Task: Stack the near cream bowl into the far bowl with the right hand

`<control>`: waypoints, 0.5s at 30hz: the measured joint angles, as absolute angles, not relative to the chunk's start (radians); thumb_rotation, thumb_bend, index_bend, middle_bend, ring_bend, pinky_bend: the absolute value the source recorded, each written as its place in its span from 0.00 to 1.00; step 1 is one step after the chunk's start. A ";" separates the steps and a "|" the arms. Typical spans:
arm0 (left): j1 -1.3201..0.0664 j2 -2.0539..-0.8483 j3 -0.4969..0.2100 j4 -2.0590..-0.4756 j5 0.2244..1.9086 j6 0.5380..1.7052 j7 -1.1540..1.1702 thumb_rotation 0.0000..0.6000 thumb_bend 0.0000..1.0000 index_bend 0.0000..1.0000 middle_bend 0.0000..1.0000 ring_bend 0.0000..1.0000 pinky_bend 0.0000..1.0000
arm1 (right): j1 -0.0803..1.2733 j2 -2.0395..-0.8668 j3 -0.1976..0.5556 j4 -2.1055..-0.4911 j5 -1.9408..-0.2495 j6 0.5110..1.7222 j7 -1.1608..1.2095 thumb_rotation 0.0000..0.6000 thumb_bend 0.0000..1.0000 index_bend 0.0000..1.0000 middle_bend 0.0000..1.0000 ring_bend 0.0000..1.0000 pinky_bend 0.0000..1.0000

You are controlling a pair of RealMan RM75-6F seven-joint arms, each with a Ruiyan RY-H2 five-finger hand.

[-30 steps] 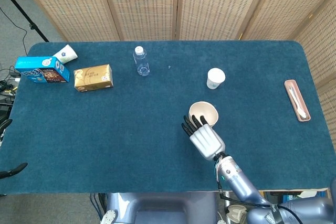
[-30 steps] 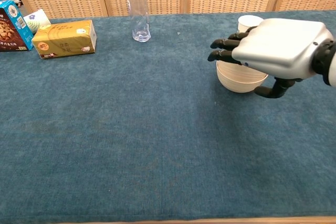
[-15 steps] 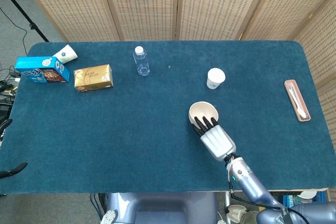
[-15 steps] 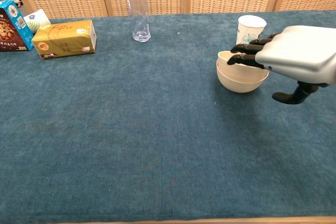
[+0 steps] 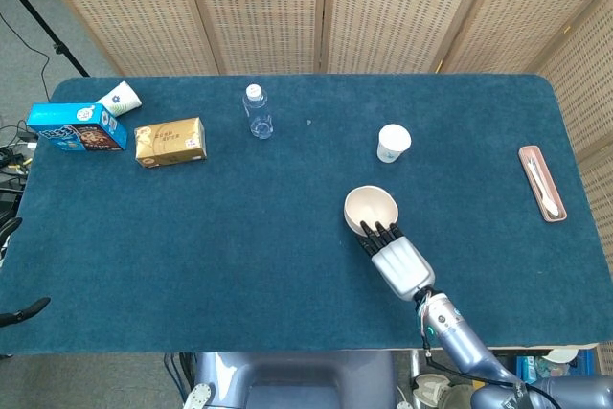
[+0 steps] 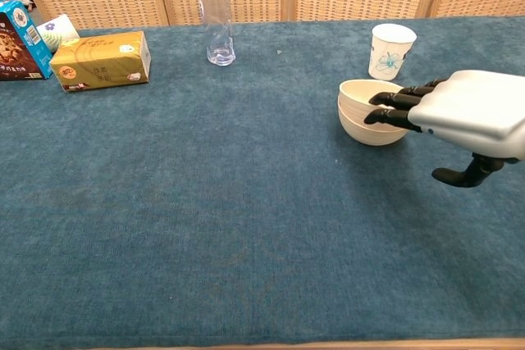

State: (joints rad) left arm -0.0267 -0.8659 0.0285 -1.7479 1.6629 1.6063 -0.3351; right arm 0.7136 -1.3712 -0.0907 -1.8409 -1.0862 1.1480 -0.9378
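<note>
Two cream bowls (image 5: 371,208) (image 6: 368,112) sit nested, one inside the other, on the blue tablecloth right of centre. My right hand (image 5: 397,258) (image 6: 467,116) hovers just near of the stack, palm down, fingers stretched out flat toward the bowls' near rim. It holds nothing; in the chest view the fingertips overlap the rim's right side, and contact cannot be told. The thumb hangs below the palm. My left hand appears only at the left edge of the head view.
A white paper cup (image 5: 392,143) (image 6: 390,52) stands just beyond the bowls. A clear bottle (image 5: 257,112) (image 6: 215,15), a gold tissue box (image 5: 170,141) (image 6: 100,61), a blue box (image 5: 76,127) and a tipped cup (image 5: 119,98) lie at the far left. A pink tray (image 5: 542,182) sits near the right edge.
My right hand has moved mostly to the right and lowered, coming off the top of the bowls. The bowl stack stays nested in place.
</note>
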 measured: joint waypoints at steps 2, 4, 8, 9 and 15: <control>-0.026 -0.865 0.028 -1.747 1.662 1.608 -0.339 1.00 0.00 0.00 0.00 0.00 0.00 | 0.710 -1.385 -0.092 -1.830 -1.090 1.146 -0.939 1.00 0.43 0.02 0.03 0.08 0.16; -0.026 -0.865 0.027 -1.746 1.660 1.608 -0.342 1.00 0.00 0.00 0.00 0.00 0.00 | 0.705 -1.400 -0.093 -1.821 -1.098 1.148 -0.943 1.00 0.43 0.02 0.03 0.08 0.16; -0.026 -0.865 0.027 -1.744 1.662 1.609 -0.346 1.00 0.00 0.00 0.00 0.00 0.00 | 0.696 -1.426 -0.094 -1.805 -1.109 1.155 -0.955 1.00 0.43 0.02 0.03 0.08 0.16; -0.026 -0.864 0.027 -1.744 1.662 1.610 -0.347 1.00 0.00 0.00 0.00 0.00 0.00 | 0.694 -1.432 -0.094 -1.801 -1.110 1.156 -0.958 1.00 0.43 0.02 0.03 0.08 0.16; -0.024 -0.863 0.026 -1.742 1.660 1.612 -0.354 1.00 0.00 0.00 0.00 0.00 0.00 | 0.689 -1.456 -0.079 -1.777 -1.113 1.162 -0.970 1.00 0.43 0.02 0.03 0.08 0.16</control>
State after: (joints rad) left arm -0.0243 -0.8634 0.0265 -1.7416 1.6600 1.6124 -0.3543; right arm 0.6889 -1.4563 -0.0793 -1.7772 -1.1126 1.1620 -0.9700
